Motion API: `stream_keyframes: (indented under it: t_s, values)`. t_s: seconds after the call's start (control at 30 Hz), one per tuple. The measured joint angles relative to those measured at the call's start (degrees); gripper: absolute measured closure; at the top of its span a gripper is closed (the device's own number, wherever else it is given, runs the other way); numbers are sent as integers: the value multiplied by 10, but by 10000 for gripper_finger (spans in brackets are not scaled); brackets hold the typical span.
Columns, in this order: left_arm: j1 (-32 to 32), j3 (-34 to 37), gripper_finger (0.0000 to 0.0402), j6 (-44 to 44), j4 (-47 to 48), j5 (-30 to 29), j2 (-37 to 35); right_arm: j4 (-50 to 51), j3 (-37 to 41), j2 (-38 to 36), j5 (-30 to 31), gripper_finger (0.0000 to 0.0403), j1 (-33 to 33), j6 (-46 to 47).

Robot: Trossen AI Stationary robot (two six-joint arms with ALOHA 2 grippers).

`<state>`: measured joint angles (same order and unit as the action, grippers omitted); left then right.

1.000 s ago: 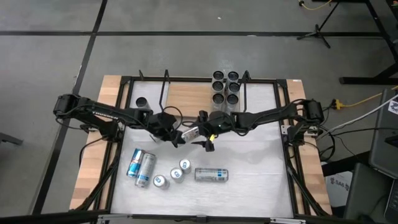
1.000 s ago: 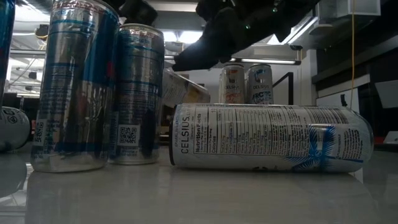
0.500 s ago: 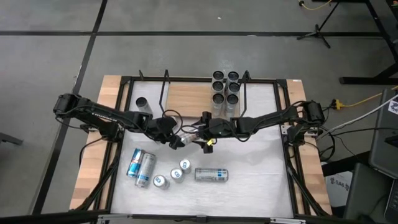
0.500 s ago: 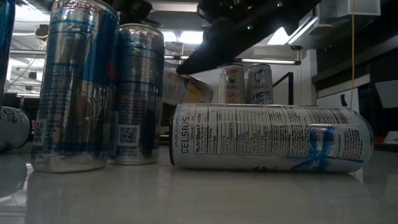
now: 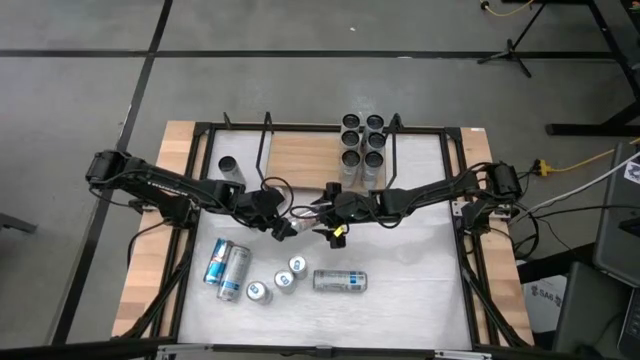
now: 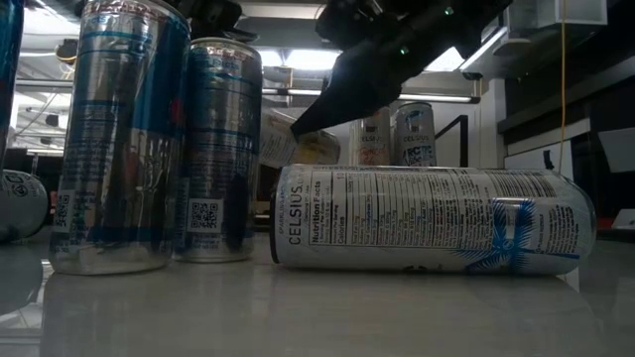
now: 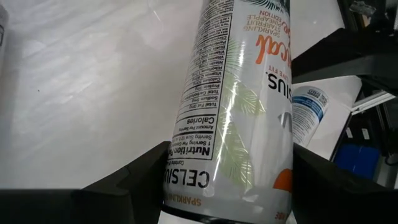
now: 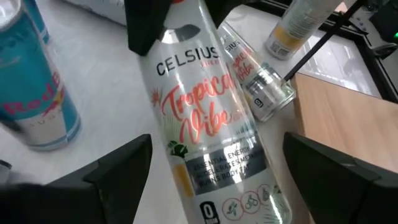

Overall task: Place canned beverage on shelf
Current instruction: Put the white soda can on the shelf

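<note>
A white Celsius can (image 5: 303, 214) hangs over the middle of the table with my left gripper (image 5: 279, 226) shut on it. My right gripper (image 5: 322, 213) is open. Its two fingers stand on either side of the can's other end (image 8: 224, 168), with a gap on each side and no touch. The shelf (image 5: 305, 155), a wooden board in a black rod frame, lies at the table's far edge. Several cans (image 5: 362, 142) stand on its right end. In the low view the held can (image 6: 298, 147) shows behind a lying can. My left gripper pinches the can's round side wall (image 7: 180, 155) between its two fingers (image 7: 134, 186), near the end that bears the CELSIUS logo (image 8: 186, 59). The fingers slant down from the table's left and lie across the can. The can is tilted and clear of the table.
Two blue cans (image 5: 226, 268) lie near the front left, several small cans (image 5: 280, 280) stand beside them, and a silver can (image 5: 340, 281) lies in front. One can (image 5: 228, 165) stands left of the shelf. A black frame rims the table.
My right gripper has swung toward the table's left and tipped toward the held can, so its open fingers now stand on either side of the can's free end. My left gripper has rolled a little with the can, which stays off the table.
</note>
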<state>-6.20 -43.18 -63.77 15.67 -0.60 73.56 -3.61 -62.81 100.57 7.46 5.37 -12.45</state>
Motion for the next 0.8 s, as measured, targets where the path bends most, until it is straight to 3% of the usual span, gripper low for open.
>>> stream_keyframes:
  t_s: [0.63, 0.8]
  values:
    - [0, 0, 150, -1, -17, 0, 0, -39, 0, 35, 0, 52, 0, -45]
    - [0, 0, 150, -1, -17, 0, 0, -39, 0, 36, 0, 81, 0, -45]
